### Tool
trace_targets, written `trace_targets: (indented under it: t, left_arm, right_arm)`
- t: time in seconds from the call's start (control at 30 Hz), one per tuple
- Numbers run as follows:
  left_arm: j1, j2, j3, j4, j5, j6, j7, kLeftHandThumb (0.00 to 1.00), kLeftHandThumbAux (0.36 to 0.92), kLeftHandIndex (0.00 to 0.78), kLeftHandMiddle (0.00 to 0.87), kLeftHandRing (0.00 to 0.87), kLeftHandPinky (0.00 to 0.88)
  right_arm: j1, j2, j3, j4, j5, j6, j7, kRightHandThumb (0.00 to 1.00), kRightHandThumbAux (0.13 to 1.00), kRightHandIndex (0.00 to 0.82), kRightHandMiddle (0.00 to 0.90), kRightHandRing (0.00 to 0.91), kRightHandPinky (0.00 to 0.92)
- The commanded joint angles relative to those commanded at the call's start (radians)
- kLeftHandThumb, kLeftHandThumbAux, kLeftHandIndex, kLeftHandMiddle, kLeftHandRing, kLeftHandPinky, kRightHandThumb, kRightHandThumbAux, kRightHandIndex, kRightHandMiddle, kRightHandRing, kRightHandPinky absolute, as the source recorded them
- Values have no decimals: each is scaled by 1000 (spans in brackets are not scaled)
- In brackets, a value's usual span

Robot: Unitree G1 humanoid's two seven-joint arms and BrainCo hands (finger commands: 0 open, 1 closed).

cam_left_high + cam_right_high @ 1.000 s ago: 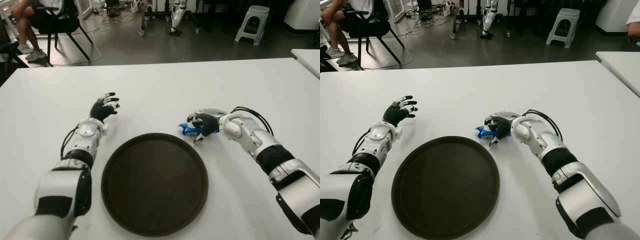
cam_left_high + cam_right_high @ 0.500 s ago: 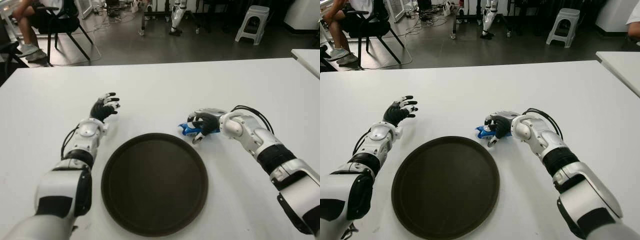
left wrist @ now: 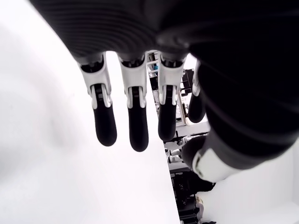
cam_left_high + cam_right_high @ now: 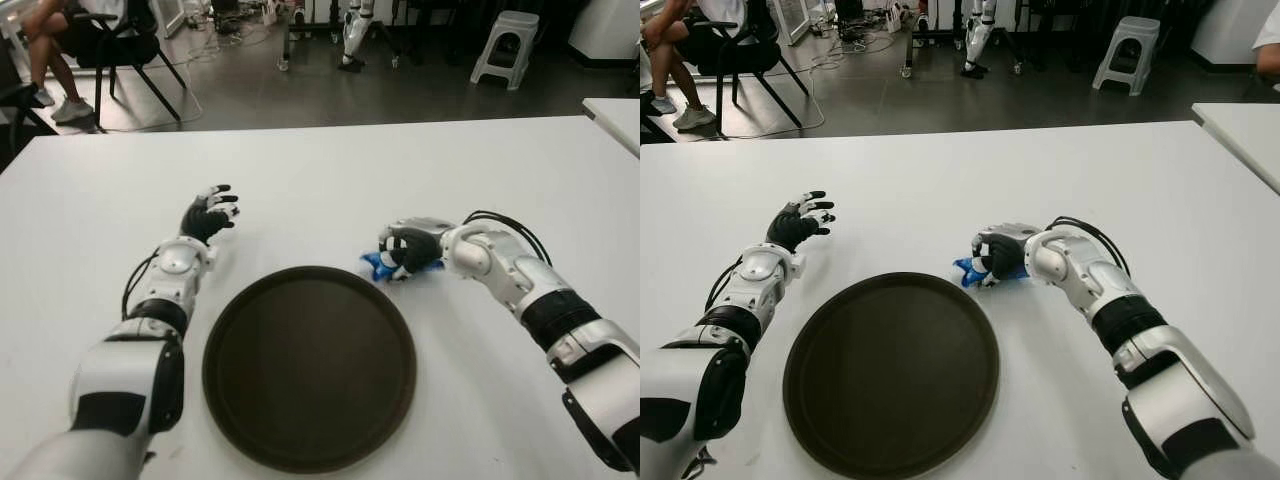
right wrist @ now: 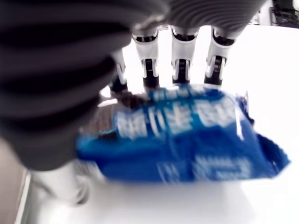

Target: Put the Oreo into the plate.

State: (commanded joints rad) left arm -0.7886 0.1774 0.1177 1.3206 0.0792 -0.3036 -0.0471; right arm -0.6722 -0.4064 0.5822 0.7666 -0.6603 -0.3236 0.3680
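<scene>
The Oreo is a blue packet lying on the white table, just past the upper right rim of the round dark plate. My right hand sits over the packet's right side with its fingers curled around it. In the right wrist view the packet fills the space in front of the palm, and the fingertips show behind it. My left hand shows beside the plate's upper left, fingers spread and holding nothing.
A second white table juts in at the far right. Beyond the table's far edge are a black chair with a seated person, a white stool and cables on a dark floor.
My right hand's fingers have curled tighter around the blue packet, and hand and packet have shifted slightly to the right. The left hand has not moved.
</scene>
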Motion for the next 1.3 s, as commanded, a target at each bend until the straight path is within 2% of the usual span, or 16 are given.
trace_targets:
  t: [0.03, 0.17, 0.37, 0.47, 0.63, 1.0, 1.3]
  left_arm:
    - [0, 0, 1, 0, -2, 0, -2, 0, 731, 185, 247, 275, 319]
    - [1, -1, 5, -1, -8, -5, -10, 0, 727, 185, 245, 272, 316]
    - [2, -1, 6, -2, -9, -6, -12, 0, 732, 189, 246, 273, 316]
    - [3, 0, 6, -2, -8, -6, -8, 0, 732, 192, 249, 276, 319]
    - [4, 0, 6, -3, -8, -6, -6, 0, 730, 188, 249, 276, 319]
    - [5, -1, 9, -4, -9, -9, 2, 0, 707, 184, 250, 285, 334]
    - [4, 0, 2, -3, -1, -8, 13, 0, 742, 189, 252, 281, 313]
  right_arm:
    - [2, -2, -3, 0, -3, -13, -22, 761, 696, 442, 413, 365, 343]
    - [10, -7, -12, -2, -10, -46, -82, 821, 685, 411, 464, 420, 362]
    - [18, -12, -23, -11, -2, -60, -100, 834, 683, 388, 503, 460, 338]
    - [23, -13, -33, -18, 10, -59, -94, 838, 680, 386, 528, 527, 295]
    - [29, -10, -41, -17, 14, -66, -100, 842, 678, 389, 532, 574, 229]
    - [31, -19, -51, -26, 18, -81, -87, 844, 678, 390, 560, 603, 239]
    - [32, -25, -54, -36, 17, -78, -82, 843, 679, 389, 562, 612, 280]
